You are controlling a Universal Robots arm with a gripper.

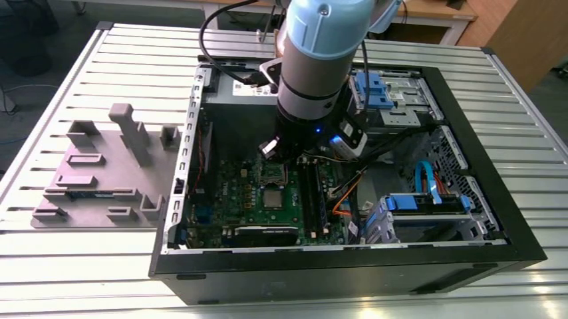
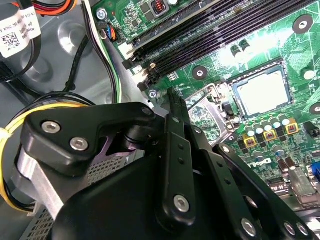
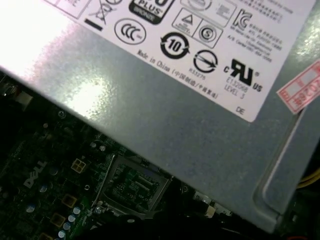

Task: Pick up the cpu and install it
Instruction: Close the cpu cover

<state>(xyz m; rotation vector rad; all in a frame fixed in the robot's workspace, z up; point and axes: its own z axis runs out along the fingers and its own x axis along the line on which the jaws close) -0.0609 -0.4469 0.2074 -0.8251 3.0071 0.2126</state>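
The cpu [image 1: 273, 198] is a small pale silver square lying flat in its socket on the green board [image 1: 238, 199]; in the second wrist view the cpu [image 2: 262, 92] sits inside the dark socket rim. The silver metal frame [image 2: 210, 109] stands swung up beside the socket, and the first wrist view shows this frame [image 3: 131, 189] too. My gripper [image 2: 174, 97] hangs inside the case over the board, close to the frame and a short way from the cpu. Its black fingers [image 2: 177, 150] are shut together with nothing between them. In the exterior view the gripper [image 1: 279, 154] is mostly hidden under the arm.
Black memory slots [image 2: 200, 35] run beside the socket. The grey power supply [image 3: 165, 105] sits close to the frame. Cables [image 1: 346, 199], blue drive brackets [image 1: 430, 203] and the case walls [image 1: 355, 262] hem the board in. A grey parts tray [image 1: 98, 173] lies on the exterior view's left.
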